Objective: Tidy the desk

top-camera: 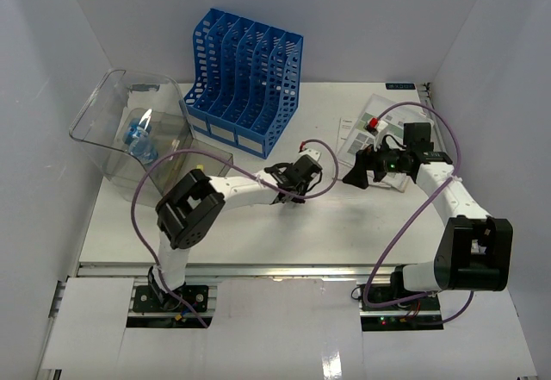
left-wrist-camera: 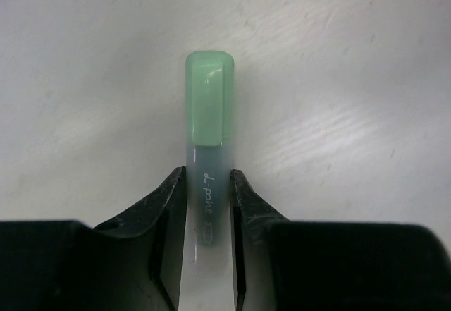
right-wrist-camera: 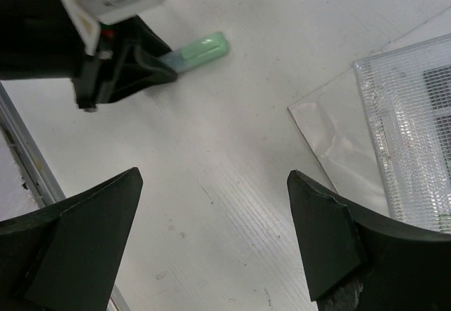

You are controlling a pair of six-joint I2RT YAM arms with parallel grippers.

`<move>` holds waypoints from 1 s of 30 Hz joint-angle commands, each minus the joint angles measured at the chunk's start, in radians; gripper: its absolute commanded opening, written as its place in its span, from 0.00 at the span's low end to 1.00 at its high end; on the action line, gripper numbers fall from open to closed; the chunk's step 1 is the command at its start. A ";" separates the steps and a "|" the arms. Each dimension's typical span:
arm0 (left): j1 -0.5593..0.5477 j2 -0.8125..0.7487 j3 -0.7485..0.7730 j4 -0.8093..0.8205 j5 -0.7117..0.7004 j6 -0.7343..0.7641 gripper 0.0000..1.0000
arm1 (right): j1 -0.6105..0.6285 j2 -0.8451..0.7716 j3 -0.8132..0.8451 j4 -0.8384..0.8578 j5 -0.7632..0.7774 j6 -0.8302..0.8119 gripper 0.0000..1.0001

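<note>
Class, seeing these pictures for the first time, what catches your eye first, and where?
The tall blue file rack at the far edge of the desk stands out, with a clear bin to its left. Mid-desk, the left gripper pinches a green-capped pen.

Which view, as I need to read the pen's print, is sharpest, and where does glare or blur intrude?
Left wrist: pen sharp, print legible between the left pincer fingers. Right wrist: right pincer slightly soft; plastic sleeve glares. Top: clear bin shows reflections; pen's print unreadable.

Blue file rack [top-camera: 245,78], clear bin [top-camera: 110,96], green-capped pen [left-wrist-camera: 208,99], papers [top-camera: 357,130] at right
</note>
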 commanded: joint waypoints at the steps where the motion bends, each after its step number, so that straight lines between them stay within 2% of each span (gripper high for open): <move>1: -0.001 -0.244 -0.092 -0.086 0.000 0.004 0.00 | -0.007 -0.016 -0.025 0.023 -0.035 -0.014 0.90; 6: 0.006 -0.450 -0.194 -0.177 -0.069 0.029 0.00 | -0.007 -0.021 -0.034 0.026 -0.084 -0.031 0.90; 9: 0.039 -0.508 -0.208 -0.254 -0.116 0.041 0.00 | -0.007 -0.021 -0.040 0.026 -0.091 -0.039 0.90; 13: 0.140 -0.592 -0.234 -0.322 -0.119 0.073 0.00 | -0.007 -0.025 -0.040 0.026 -0.088 -0.044 0.90; 15: 0.229 -0.625 -0.252 -0.340 -0.128 0.121 0.01 | -0.007 -0.020 -0.036 0.020 -0.092 -0.045 0.90; 20: 0.327 -0.614 -0.266 -0.345 -0.170 0.178 0.02 | -0.007 -0.025 -0.025 0.004 -0.088 -0.051 0.90; 24: 0.398 -0.545 -0.285 -0.316 -0.238 0.206 0.03 | -0.007 -0.034 -0.023 0.001 -0.095 -0.053 0.90; 30: 0.509 -0.447 -0.284 -0.255 -0.203 0.229 0.05 | -0.007 -0.045 -0.024 -0.001 -0.096 -0.056 0.90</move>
